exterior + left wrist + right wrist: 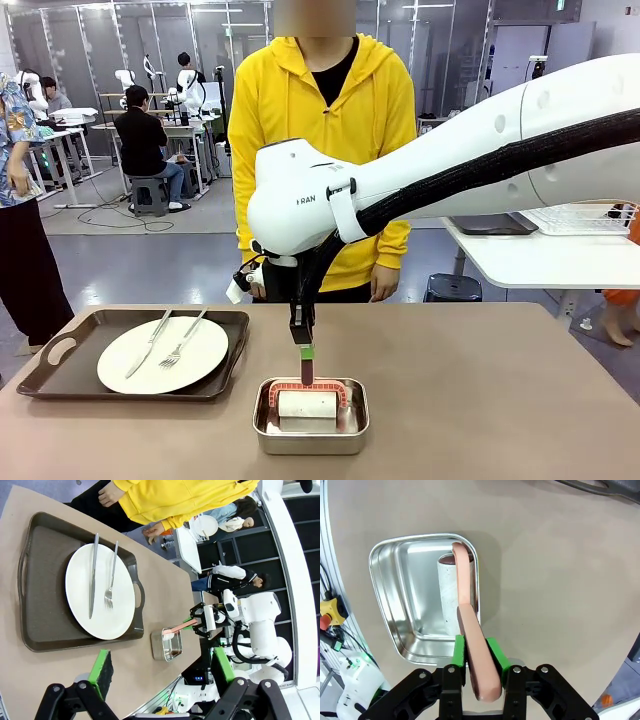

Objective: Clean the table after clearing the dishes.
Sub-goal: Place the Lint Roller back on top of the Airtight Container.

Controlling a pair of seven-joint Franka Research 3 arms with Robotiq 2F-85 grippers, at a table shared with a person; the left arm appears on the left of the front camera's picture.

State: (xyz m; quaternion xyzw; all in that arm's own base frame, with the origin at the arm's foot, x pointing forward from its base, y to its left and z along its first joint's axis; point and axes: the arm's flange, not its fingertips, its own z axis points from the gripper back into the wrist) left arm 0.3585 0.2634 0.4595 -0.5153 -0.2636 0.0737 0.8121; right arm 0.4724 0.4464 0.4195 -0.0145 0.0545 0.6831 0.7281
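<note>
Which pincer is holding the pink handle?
The right pincer: it's shut on the pink handle by the steel pan. The left pincer is open and empty.

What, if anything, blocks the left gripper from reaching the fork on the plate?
Probably nothing. The left gripper hangs open and empty near the tray; the fork lies uncovered on the plate beside the knife, and the right gripper is off at the steel pan, shut on the roller handle.

The right arm (540,105) is white and round, with a thick black cable (500,165) along it. Its fingers (496,652) have green pads.
</note>
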